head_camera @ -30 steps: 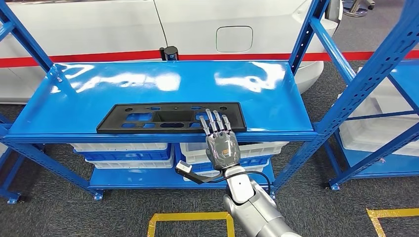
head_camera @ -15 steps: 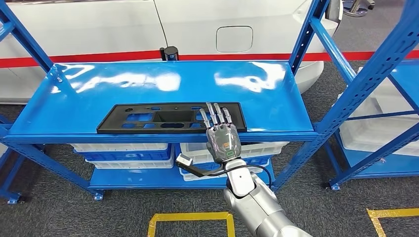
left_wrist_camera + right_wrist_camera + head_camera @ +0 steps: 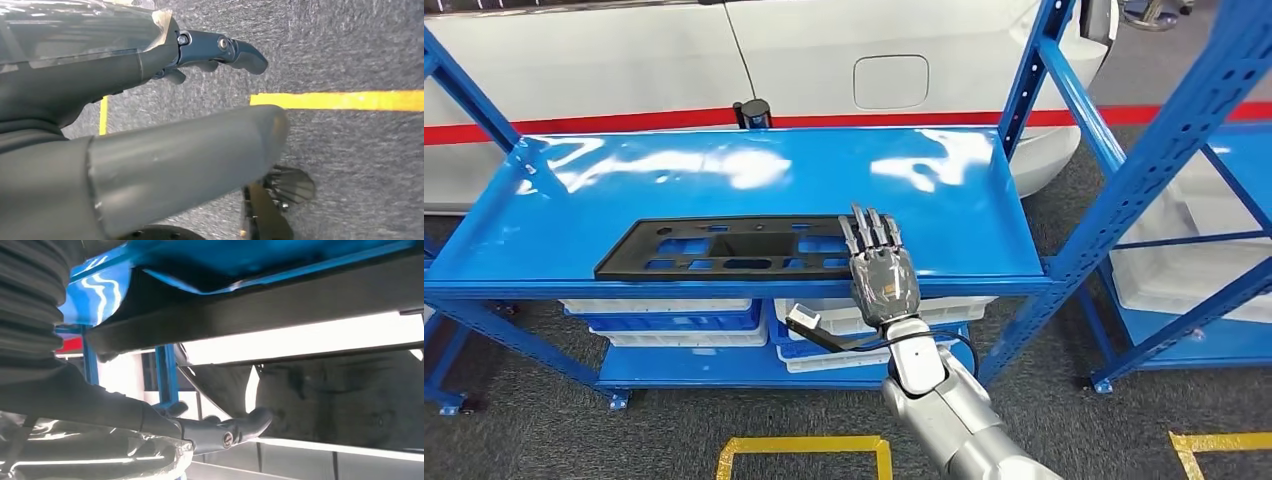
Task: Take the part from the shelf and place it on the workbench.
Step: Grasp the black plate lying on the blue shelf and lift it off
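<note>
The part [image 3: 724, 250] is a long flat black plate with several cut-outs. It lies along the front edge of the blue shelf board [image 3: 774, 170]. My right hand [image 3: 882, 275] reaches up from below, and its straight fingers lie flat on the part's right end, back of the hand facing me. Nothing is closed around the part. In the right wrist view, my right hand's dark fingers [image 3: 225, 432] sit just below the shelf's front edge [image 3: 250, 255]. My left hand [image 3: 150, 150] hangs over grey carpet, fingers loose, holding nothing.
White and blue bins [image 3: 664, 318] sit on the lower shelf level. Blue uprights [image 3: 1036, 90] frame the shelf, with a second rack [image 3: 1184, 130] to the right. A white car [image 3: 624, 60] and a red barrier tape stand behind. Yellow floor lines [image 3: 804, 445] mark the carpet.
The whole picture has shifted slightly, so the camera moved. My right hand has slid farther across the part's right end; the part itself has slid a little to the left on the shelf.
</note>
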You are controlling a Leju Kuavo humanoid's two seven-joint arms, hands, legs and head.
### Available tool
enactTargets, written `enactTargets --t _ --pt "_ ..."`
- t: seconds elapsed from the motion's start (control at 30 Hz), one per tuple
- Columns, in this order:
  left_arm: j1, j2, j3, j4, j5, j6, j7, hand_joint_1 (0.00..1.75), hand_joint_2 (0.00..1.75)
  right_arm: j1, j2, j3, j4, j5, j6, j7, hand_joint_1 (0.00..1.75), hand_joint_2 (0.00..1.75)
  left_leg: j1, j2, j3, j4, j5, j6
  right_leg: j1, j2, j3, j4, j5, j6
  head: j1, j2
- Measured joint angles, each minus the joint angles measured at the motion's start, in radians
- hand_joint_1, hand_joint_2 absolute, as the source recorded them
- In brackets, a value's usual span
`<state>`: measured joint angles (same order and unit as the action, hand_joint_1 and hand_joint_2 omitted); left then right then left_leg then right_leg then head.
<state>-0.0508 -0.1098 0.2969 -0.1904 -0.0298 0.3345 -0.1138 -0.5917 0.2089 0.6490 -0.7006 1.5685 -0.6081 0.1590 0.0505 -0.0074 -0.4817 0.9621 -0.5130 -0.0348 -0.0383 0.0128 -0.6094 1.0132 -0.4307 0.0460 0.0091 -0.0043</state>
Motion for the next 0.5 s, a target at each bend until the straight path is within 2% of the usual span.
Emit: enactTargets --t 0.07,0.1,0.17,0.2,0.23,0.27,0.3,0.33,0.37,0.4,0.43,0.5 --pt "-0.002 -0.001 0.000 0.000 0.000 0.000 0.001 0.00 0.00 -0.002 0.002 0.000 -0.002 0.000 0.001 0.000 0.00 1.75 0.004 0.004 -0.011 0.032 -0.020 -0.003 0.001 0.002 0.004 0.001 -0.007 -0.017 -0.011 0.000" --pt "-0.003 -0.001 0.000 0.000 0.000 0.000 0.001 0.00 0.00 -0.003 0.003 0.000 -0.002 0.000 0.003 0.000 0.00 1.75 0.004 0.006 -0.035 0.079 -0.043 -0.004 0.002 0.001 0.008 0.000 -0.010 -0.025 -0.017 0.000" --pt "-0.003 0.000 0.000 0.000 -0.001 0.000 0.001 0.00 0.00 -0.003 0.004 0.000 -0.002 0.000 0.006 0.000 0.00 1.75 -0.001 0.007 -0.121 0.229 -0.099 0.000 0.009 0.000 0.013 0.000 -0.016 -0.036 -0.026 0.000" --pt "-0.002 0.000 0.000 0.000 -0.001 0.000 0.001 0.00 0.00 -0.001 0.004 0.000 -0.002 0.000 0.007 -0.001 0.00 1.75 -0.003 0.007 -0.163 0.294 -0.115 0.002 0.014 0.000 0.016 0.000 -0.019 -0.040 -0.029 0.000" --pt "0.000 0.000 0.000 0.000 -0.001 0.000 0.002 0.00 0.00 0.001 0.004 0.000 -0.002 0.000 0.008 -0.002 0.00 1.75 -0.006 0.007 -0.194 0.330 -0.112 0.007 0.019 0.000 0.020 0.000 -0.022 -0.045 -0.030 0.000" --pt "0.001 0.000 0.000 0.000 -0.001 0.000 0.003 0.00 0.00 0.002 0.004 0.000 -0.002 0.000 0.008 -0.002 0.00 1.75 -0.009 0.007 -0.204 0.325 -0.087 0.014 0.024 0.001 0.026 0.000 -0.025 -0.048 -0.032 0.000" --pt "0.002 0.000 0.000 0.000 -0.001 -0.001 0.003 0.00 0.00 0.002 0.004 0.000 -0.002 0.000 0.007 -0.002 0.00 1.75 -0.013 0.007 -0.195 0.279 -0.044 0.024 0.028 0.002 0.032 0.000 -0.028 -0.052 -0.033 0.000" --pt "0.002 0.001 0.000 0.000 -0.001 -0.001 0.004 0.00 0.00 0.002 0.005 0.000 -0.002 0.000 0.006 -0.003 0.00 1.75 -0.019 0.006 -0.173 0.210 0.005 0.037 0.032 0.002 0.039 0.000 -0.031 -0.055 -0.034 0.000" --pt "0.001 0.002 0.000 0.000 -0.001 0.000 0.004 0.00 0.00 0.001 0.006 0.000 -0.002 0.000 0.006 -0.003 0.00 1.75 -0.025 0.007 -0.148 0.145 0.038 0.048 0.037 0.003 0.043 0.000 -0.035 -0.055 -0.034 0.000" --pt "0.000 0.002 0.000 0.000 -0.001 0.000 0.004 0.00 0.00 0.001 0.007 0.000 -0.002 0.000 0.005 -0.003 0.00 1.75 -0.030 0.008 -0.130 0.095 0.058 0.056 0.041 0.004 0.045 0.000 -0.038 -0.054 -0.034 0.000" --pt "-0.001 0.003 0.001 0.000 -0.001 0.000 0.004 0.00 0.00 0.001 0.008 0.000 -0.002 0.000 0.004 -0.003 0.00 1.75 -0.035 0.008 -0.121 0.070 0.063 0.060 0.042 0.004 0.045 0.000 -0.040 -0.050 -0.032 0.000" --pt "-0.001 0.003 0.001 0.000 -0.001 0.000 0.004 0.00 0.00 0.001 0.009 0.000 -0.002 0.000 0.004 -0.003 0.00 1.75 -0.040 0.009 -0.118 0.060 0.059 0.062 0.041 0.004 0.044 -0.003 -0.042 -0.042 -0.030 0.000"
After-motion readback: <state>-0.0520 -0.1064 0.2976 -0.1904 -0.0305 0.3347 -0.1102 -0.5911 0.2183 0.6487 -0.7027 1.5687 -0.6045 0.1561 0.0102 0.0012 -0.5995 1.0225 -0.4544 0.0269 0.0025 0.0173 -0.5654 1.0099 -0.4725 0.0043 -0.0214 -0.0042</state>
